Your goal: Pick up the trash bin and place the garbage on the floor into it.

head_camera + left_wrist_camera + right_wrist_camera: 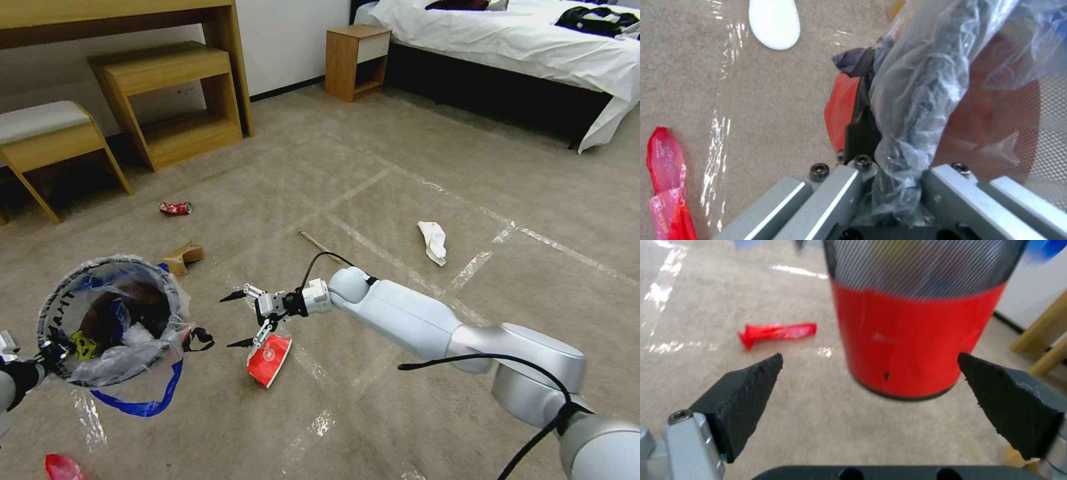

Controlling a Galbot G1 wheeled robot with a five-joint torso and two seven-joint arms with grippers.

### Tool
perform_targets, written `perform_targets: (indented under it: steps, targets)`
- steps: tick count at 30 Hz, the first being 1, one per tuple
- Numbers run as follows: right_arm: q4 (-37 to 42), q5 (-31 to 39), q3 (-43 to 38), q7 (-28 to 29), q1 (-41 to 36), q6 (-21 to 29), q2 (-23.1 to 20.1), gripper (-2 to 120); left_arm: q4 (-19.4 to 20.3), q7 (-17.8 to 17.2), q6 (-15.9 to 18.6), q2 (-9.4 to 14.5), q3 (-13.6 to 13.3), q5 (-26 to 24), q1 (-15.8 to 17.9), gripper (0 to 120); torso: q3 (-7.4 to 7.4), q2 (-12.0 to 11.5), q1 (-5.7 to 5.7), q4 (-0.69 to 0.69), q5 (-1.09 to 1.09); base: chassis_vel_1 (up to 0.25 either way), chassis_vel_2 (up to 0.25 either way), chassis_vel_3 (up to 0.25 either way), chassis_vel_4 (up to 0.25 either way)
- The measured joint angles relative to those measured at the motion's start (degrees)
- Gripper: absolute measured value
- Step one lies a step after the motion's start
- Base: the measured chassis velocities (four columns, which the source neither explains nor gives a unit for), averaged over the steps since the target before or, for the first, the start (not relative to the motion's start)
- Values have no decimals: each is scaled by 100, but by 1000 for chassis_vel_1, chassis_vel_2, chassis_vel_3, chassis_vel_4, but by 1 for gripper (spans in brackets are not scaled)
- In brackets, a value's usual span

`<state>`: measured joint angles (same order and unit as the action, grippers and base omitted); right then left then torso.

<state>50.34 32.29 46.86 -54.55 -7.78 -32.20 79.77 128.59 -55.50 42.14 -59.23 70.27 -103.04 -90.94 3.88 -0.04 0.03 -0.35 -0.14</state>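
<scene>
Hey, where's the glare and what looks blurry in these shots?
Head view: the floor tape gleams pale and straight furniture edges bow. Left wrist view: bright glints on the tape; the bag is soft. Right wrist view: the bin and wrapper are smeared; the fingertips look sharper.

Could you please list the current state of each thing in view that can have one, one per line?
Trash bin: lifted off the floor, upright, bag-lined, litter inside.
Left gripper: shut on the bin's rim and bag.
Right gripper: open, empty, hovering beside the bin.
Red paper cup: lying on the floor under the right gripper.
Red can: crushed, on the floor.
White tissue: crumpled, on the floor.
Wooden stick: lying flat.
</scene>
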Motion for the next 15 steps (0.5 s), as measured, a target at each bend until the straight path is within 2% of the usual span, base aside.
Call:
perform_targets:
  steps: [15]
  targets:
    - [-1633, -826, -327, -283, 109, -264, 718, 100, 157, 0, 0, -46, 34, 12, -80, 0, 0, 0, 0, -1, 0, 0, 0, 0, 0]
